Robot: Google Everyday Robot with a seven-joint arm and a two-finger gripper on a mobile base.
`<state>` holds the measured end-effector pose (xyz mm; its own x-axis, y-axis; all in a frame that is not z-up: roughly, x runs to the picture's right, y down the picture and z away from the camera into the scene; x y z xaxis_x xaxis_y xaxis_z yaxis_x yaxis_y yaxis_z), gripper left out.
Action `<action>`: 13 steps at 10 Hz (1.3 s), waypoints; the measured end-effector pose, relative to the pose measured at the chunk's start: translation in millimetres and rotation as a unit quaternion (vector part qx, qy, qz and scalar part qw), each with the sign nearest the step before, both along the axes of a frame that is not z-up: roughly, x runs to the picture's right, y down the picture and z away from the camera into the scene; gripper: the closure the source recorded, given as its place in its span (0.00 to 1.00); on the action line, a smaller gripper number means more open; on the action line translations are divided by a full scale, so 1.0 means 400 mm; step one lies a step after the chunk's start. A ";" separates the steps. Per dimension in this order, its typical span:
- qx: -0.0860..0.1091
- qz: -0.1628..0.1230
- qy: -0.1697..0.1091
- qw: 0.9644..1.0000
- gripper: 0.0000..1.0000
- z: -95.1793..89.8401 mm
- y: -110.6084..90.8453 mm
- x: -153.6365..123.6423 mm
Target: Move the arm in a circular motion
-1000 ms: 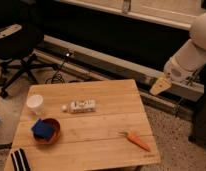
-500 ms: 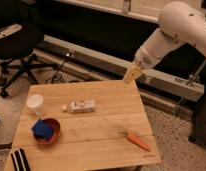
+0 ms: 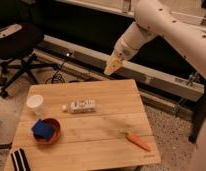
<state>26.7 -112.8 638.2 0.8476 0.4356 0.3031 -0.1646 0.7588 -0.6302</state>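
Now | arm (image 3: pixel 146 30) axis upper-right to lower-left | claw (image 3: pixel 113 66) points down-left, high above table (image 3: pixel 96 127), state unclear

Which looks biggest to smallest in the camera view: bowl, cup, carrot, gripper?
Red bowl
Then carrot and white cup, too alike to rank
The gripper, hanging above the table's far edge, looks about cup-sized, but its depth is unclear

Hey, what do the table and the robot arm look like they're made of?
Table: pale wood, perhaps bamboo, matte; plank seams and grain show. Arm: smooth white shell, likely moulded plastic, slightly glossy on its rounded segments. Its gripper, up near the table's far edge, looks tan and matte; material unclear.
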 end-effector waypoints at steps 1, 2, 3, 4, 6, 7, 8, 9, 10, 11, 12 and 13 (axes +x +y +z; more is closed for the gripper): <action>0.012 -0.010 -0.004 1.000 0.49 0.040 -0.033 -0.014; 0.025 -0.019 -0.007 0.999 0.49 0.086 -0.071 -0.028; 0.035 -0.024 -0.008 0.999 0.49 0.122 -0.104 -0.037; 0.043 -0.027 -0.006 0.999 0.49 0.154 -0.131 -0.038; 0.064 -0.026 0.011 0.998 0.49 0.230 -0.202 0.005; 0.071 -0.022 0.023 0.997 0.49 0.262 -0.229 0.044; 0.080 -0.014 0.046 0.996 0.49 0.299 -0.257 0.116; 0.087 -0.004 0.079 0.993 0.49 0.334 -0.280 0.220; 0.089 0.005 0.102 0.991 0.49 0.347 -0.284 0.295; 0.089 0.017 0.134 0.987 0.49 0.353 -0.280 0.398; 0.086 0.027 0.159 0.983 0.49 0.351 -0.268 0.483; 0.080 0.037 0.183 0.979 0.49 0.340 -0.252 0.563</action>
<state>252.1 -213.6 774.3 0.8803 0.4713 0.0539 -0.4152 0.8205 -0.3930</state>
